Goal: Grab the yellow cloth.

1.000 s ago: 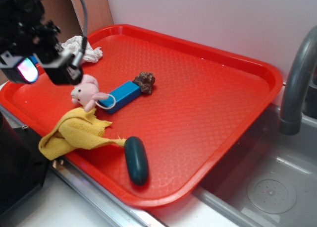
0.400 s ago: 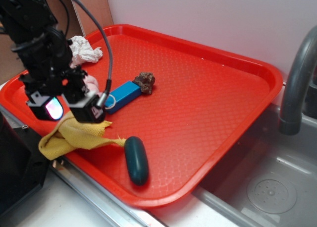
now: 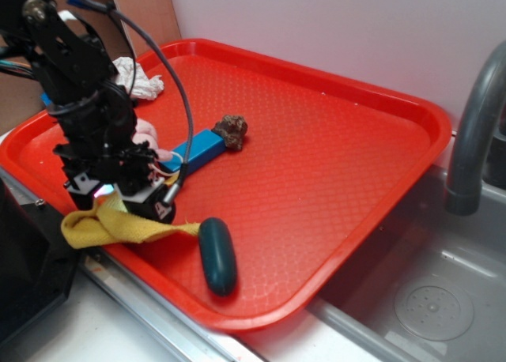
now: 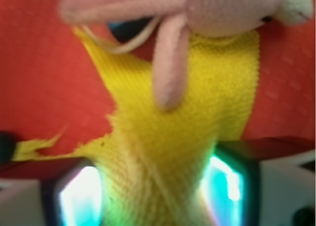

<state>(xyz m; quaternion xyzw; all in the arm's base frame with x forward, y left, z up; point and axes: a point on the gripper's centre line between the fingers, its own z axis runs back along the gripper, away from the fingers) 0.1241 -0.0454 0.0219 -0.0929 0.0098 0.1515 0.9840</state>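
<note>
The yellow cloth (image 3: 118,229) lies crumpled at the front left edge of the red tray (image 3: 332,180), one end hanging over the rim. My gripper (image 3: 122,202) is down on it, open, one finger on each side. In the wrist view the cloth (image 4: 187,137) fills the gap between my two lit fingers (image 4: 79,196), and both touch its sides. The gripper (image 4: 155,196) stays spread wide. The arm hides the cloth's middle in the exterior view.
A pink plush toy (image 3: 146,133) (image 4: 217,9) rests just beyond the cloth, touching it. Near it are a blue block (image 3: 198,148), a brown lump (image 3: 232,130), a dark teal oval (image 3: 217,255) and a white wad (image 3: 134,79). A faucet (image 3: 474,133) and sink (image 3: 427,299) stand to the right.
My gripper has come down and forward from above the tray's left side onto the yellow cloth, which now sits between the fingers and looks more bunched.
</note>
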